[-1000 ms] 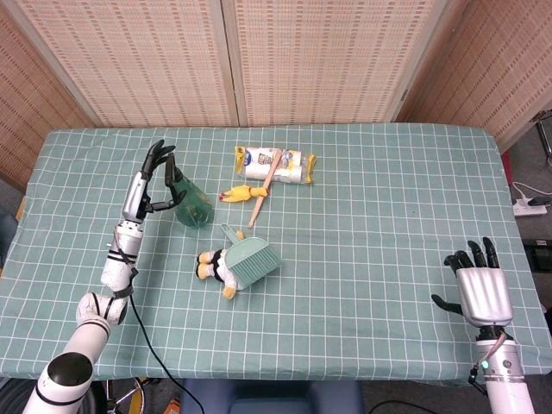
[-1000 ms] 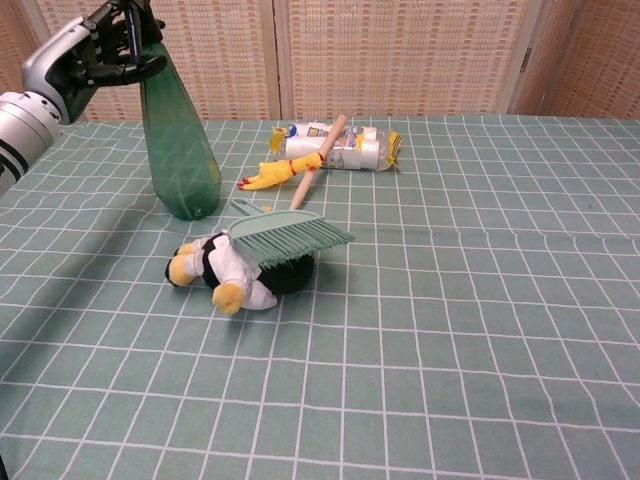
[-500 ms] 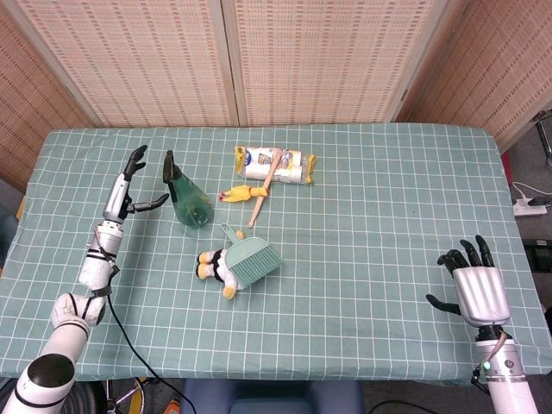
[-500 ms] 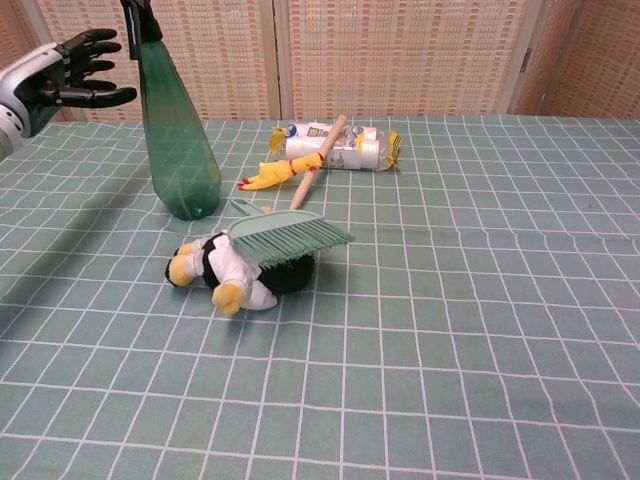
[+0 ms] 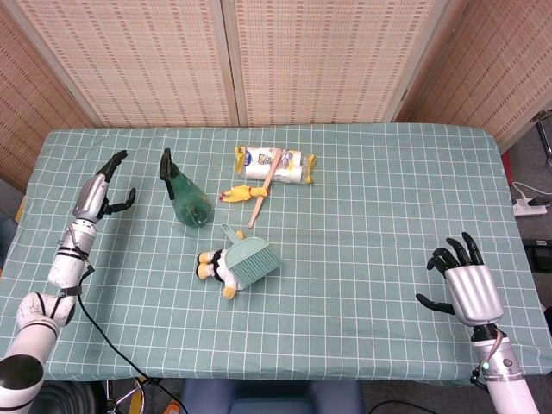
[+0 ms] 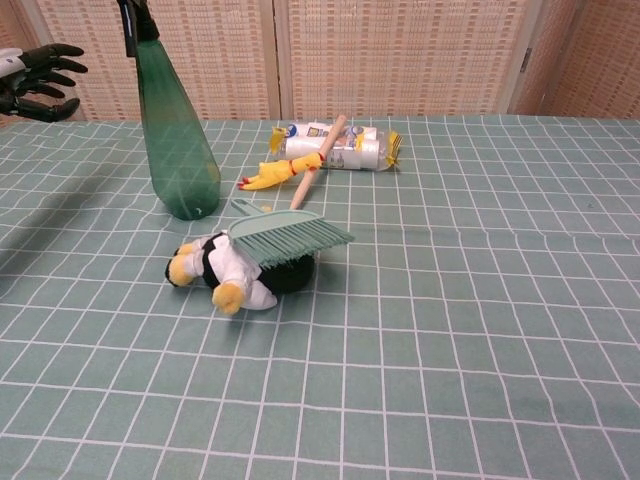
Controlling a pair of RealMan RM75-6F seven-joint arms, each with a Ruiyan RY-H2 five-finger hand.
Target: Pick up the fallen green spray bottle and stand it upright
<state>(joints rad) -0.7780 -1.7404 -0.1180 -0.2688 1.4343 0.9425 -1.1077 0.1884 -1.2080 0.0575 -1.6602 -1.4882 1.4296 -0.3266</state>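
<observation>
Left of centre in the head view, the robot's left hand hangs empty with fingers spread, well apart from the translucent green plastic spray bottle, which stands upright on the green checked tablecloth. Lower right, the right hand is also empty, fingers apart. Just below the bottle, a teal plastic hand brush rests on a plush penguin toy.
</observation>
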